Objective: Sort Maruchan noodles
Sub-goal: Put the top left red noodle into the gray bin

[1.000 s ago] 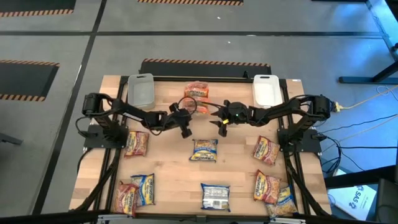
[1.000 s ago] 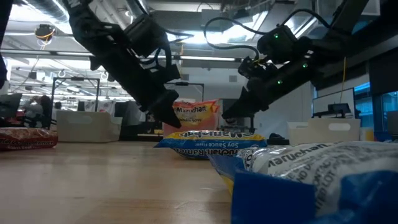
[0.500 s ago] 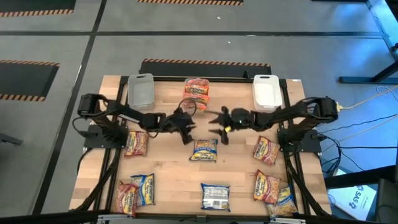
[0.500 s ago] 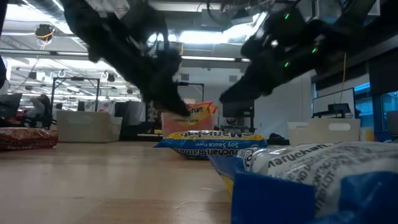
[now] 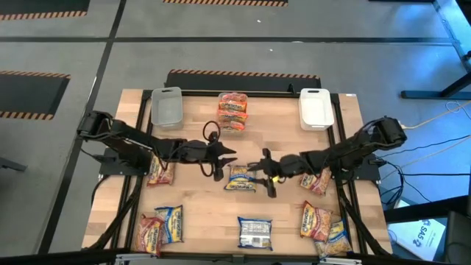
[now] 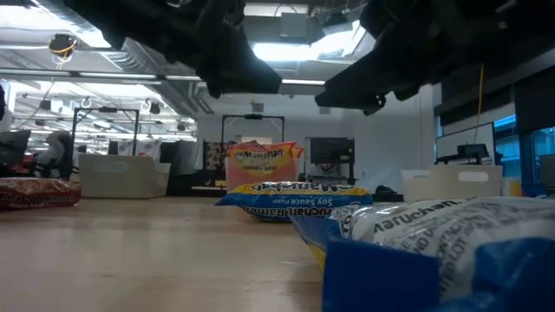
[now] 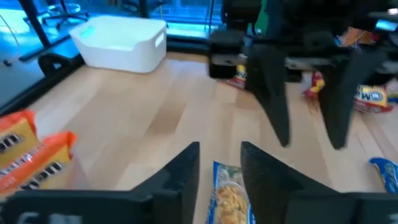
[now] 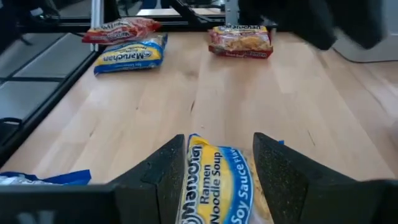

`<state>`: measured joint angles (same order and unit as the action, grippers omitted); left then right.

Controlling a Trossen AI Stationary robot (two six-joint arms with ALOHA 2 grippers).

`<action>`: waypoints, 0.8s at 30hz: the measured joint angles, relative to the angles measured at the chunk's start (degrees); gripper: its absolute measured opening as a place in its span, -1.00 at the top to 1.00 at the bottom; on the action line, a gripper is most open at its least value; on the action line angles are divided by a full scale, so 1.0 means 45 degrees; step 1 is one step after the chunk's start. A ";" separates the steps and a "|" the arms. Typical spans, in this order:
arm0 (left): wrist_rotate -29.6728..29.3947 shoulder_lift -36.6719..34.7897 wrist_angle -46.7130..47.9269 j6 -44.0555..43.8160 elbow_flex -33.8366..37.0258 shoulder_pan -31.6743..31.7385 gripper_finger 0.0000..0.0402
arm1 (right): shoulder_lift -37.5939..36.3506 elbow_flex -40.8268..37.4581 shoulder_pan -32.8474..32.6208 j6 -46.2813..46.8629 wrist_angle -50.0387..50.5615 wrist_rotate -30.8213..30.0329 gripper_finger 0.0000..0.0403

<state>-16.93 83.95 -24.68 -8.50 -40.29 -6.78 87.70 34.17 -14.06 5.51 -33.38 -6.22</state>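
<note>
A blue-yellow Maruchan packet [image 5: 241, 177] lies flat at the table's middle. Both grippers hang above it and touch nothing. My left gripper [image 5: 224, 163] reaches in from the left and is open; the packet [image 7: 227, 193] shows through the gap of that gripper [image 7: 221, 168]. My right gripper [image 5: 262, 174] reaches in from the right, also open, with the packet [image 8: 211, 186] below its gap [image 8: 217, 168]. Pink-orange packets [image 5: 232, 112] lie stacked at the far middle, between the two bins. In the low view both grippers are well above the tabletop.
A clear bin [image 5: 166, 107] stands far left and a white bin [image 5: 315, 108] far right. Loose packets lie at the left [image 5: 162, 171], the right [image 5: 315, 177], the near left [image 5: 163, 227], the near middle [image 5: 255, 232] and the near right [image 5: 322, 224].
Both grippers have drawn back from the pink-orange packets at the far middle toward the near edge and have risen. They now hang over the blue-yellow packet. The pink-orange packets stay where they were.
</note>
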 joint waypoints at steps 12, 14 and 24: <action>-0.0216 -0.0945 0.3563 -0.2473 -0.0297 -0.0200 0.09 | 0.0705 -0.0010 -0.0802 0.0072 -0.0480 -0.2152 0.12; -0.0248 -0.1479 0.5999 -0.3759 -0.0740 -0.0606 0.11 | 0.0867 -0.0011 -0.0802 0.0074 -0.0569 -0.2152 0.12; -0.0030 -0.2956 1.7400 -1.3547 -0.1380 -0.2277 0.22 | 0.1558 -0.0010 -0.0782 -0.0517 -0.1134 -0.2138 0.12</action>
<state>-17.07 70.65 53.62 -69.46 -46.51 -17.03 94.71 34.13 -17.58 3.18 -38.48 -15.84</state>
